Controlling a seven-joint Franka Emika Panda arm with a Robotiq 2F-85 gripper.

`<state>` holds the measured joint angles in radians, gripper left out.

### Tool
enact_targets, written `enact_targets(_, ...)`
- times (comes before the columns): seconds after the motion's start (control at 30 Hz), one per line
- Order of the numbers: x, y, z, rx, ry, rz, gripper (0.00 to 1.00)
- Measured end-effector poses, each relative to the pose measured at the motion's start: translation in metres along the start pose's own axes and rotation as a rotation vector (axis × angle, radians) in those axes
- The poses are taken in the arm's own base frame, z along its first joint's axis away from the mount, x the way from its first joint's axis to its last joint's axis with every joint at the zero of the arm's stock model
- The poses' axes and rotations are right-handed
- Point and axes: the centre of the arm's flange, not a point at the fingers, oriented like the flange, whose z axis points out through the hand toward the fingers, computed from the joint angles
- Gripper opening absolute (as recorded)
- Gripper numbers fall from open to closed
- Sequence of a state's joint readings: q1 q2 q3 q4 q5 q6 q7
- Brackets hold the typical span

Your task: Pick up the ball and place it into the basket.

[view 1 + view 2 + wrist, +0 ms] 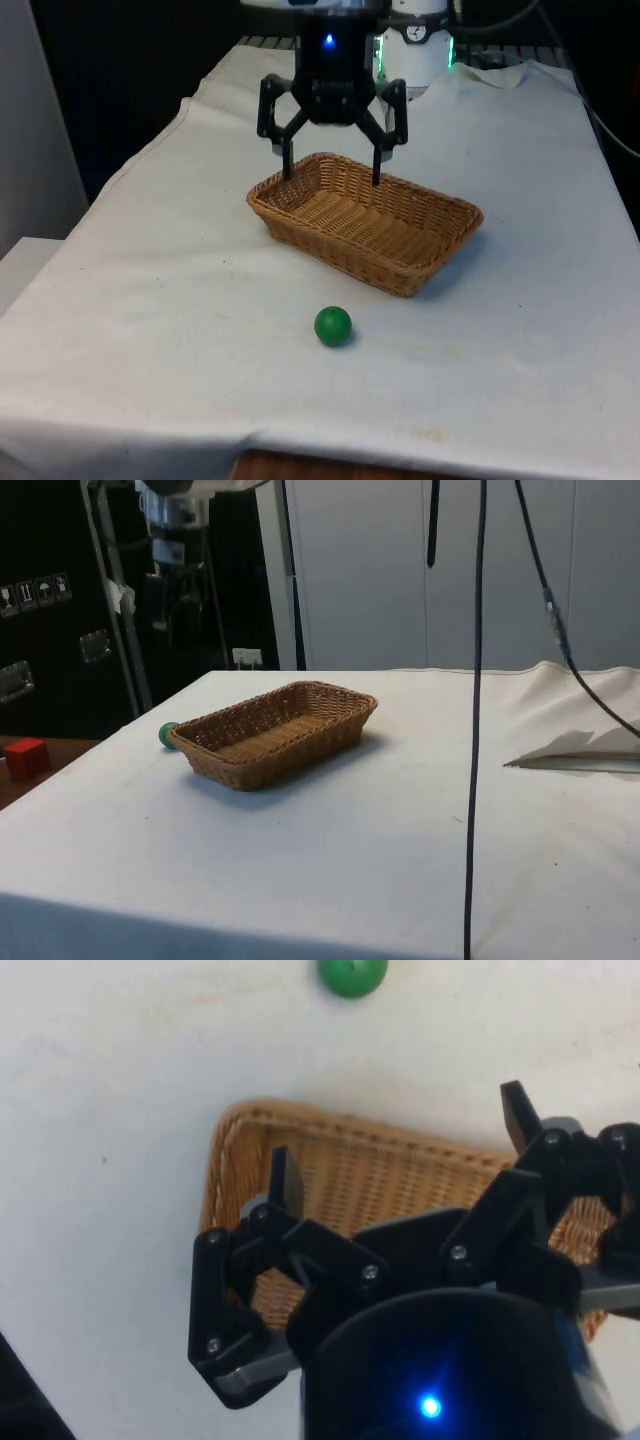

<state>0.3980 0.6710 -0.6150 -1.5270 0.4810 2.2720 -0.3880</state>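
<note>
Your gripper (pixel 333 165) hangs above the near side of the wicker basket (pixel 420 265), fingers spread wide and holding nothing, tips well above the rim. The green ball (pixel 333 326) lies on the white cloth (pixel 150 300) beyond the basket's near wall as you see it in the front view, clear of the wicker with a bare strip of cloth between them; from the gripper it is forward and lower, just past the near wall. The wrist view shows the ball (pixel 352 974) past the basket's (pixel 240 1150) far edge, roughly in line with the gap between the fingers. In the side view the ball (pixel 167 735) peeks out from behind the basket's (pixel 270 740) corner. The step in hand looks like the approach to the ball, nothing grasped yet. Carry the gripper forward at this height first, so the fingertips do not catch the rim, and descend only once you are past the near wall. Keep the jaws wide on the way down and centre the ball between them; it is round and likely to roll if one finger nudges it first. Close low, around its middle.
</note>
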Motion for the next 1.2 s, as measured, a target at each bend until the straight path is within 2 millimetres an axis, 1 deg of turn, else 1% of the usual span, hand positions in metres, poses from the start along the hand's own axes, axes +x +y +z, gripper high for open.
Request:
enact_targets(0.17, 0.007, -0.001, 0.02, 0.002, 0.011, 0.007, 1.0)
enact_targets(0.23, 0.008, -0.001, 0.023, 0.002, 0.014, 0.009, 1.0)
enact_targets(0.37, 0.011, -0.002, 0.037, 0.003, 0.02, 0.014, 1.0)
enact_targets(0.43, 0.011, -0.002, 0.048, 0.008, 0.02, 0.018, 1.0)
enact_targets(0.47, 0.011, -0.002, 0.048, 0.008, 0.02, 0.018, 1.0)
enact_targets(0.87, 0.003, -0.008, 0.085, 0.03, 0.013, 0.044, 1.0)
enact_targets(0.93, 0.004, -0.01, 0.093, 0.037, 0.018, 0.053, 1.0)
enact_targets(1.13, 0.007, -0.011, 0.106, 0.054, 0.025, 0.072, 1.0)
enact_targets(1.2, 0.008, -0.014, 0.115, 0.064, 0.028, 0.081, 1.0)
